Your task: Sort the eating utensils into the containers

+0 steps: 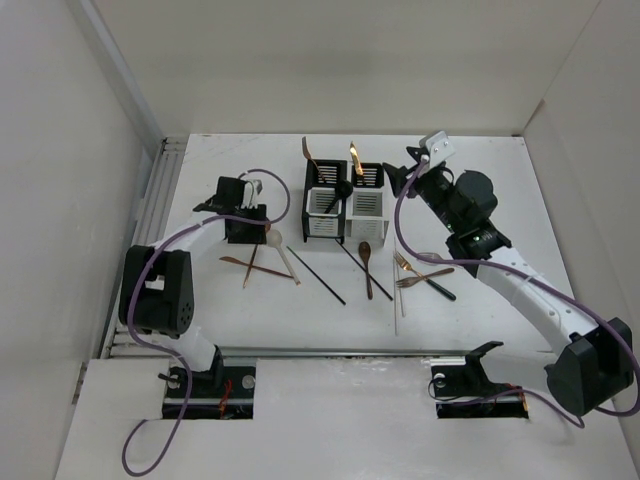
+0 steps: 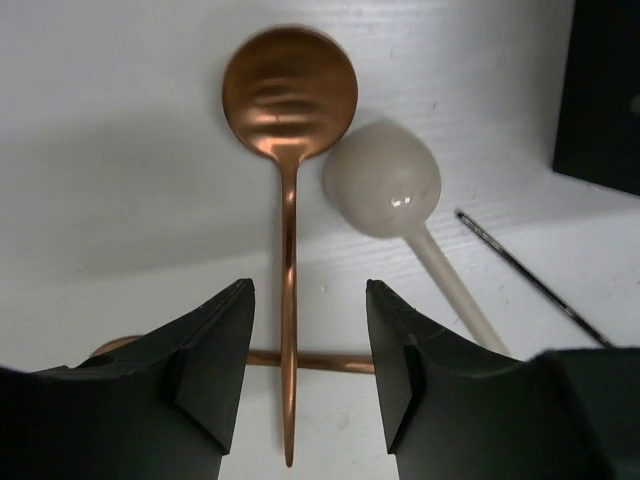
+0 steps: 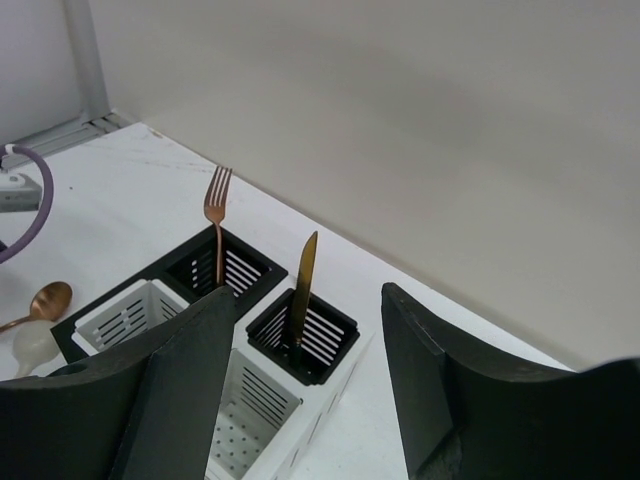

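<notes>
Your left claw (image 2: 307, 300) gapes wide astride the handle of the copper spoon (image 2: 290, 90), the cream spoon (image 2: 382, 180) just beside its bowl. Your right claw (image 3: 307, 295), also wide and empty, hovers just to the right of the caddies (image 3: 255, 420), where a fork (image 3: 217, 190) and knife (image 3: 305, 270) stand.

Both arms are built from white link segments (image 1: 530, 295) and black joint housings (image 1: 160, 290). Purple cables (image 3: 48, 190) are routed along them. The jaws are moulded in matte black. A silver-grey bracket (image 1: 437, 147) is fitted at 1 o'clock.
</notes>
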Controlling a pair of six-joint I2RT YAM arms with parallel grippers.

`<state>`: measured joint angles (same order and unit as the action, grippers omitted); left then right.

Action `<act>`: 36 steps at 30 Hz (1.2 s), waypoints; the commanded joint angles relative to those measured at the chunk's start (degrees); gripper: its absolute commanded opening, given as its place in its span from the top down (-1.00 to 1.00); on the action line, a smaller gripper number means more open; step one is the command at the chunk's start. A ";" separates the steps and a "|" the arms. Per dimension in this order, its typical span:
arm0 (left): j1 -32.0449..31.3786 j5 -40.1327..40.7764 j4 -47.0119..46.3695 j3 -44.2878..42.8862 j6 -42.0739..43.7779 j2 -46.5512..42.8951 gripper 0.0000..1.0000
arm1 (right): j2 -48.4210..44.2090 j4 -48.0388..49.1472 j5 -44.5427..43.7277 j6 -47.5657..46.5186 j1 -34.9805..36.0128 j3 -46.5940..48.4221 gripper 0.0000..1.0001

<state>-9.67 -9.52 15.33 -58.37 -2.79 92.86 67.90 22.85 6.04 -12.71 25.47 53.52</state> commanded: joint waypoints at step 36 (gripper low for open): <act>0.45 7.76 0.33 -26.77 3.22 3.40 1.00 | -1.01 1.49 -3.41 -3.81 -1.39 2.73 -0.35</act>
<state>-8.25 -2.35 20.27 -76.64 -0.54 103.39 67.35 22.70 3.27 -15.86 24.38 53.63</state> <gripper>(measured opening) 0.043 0.677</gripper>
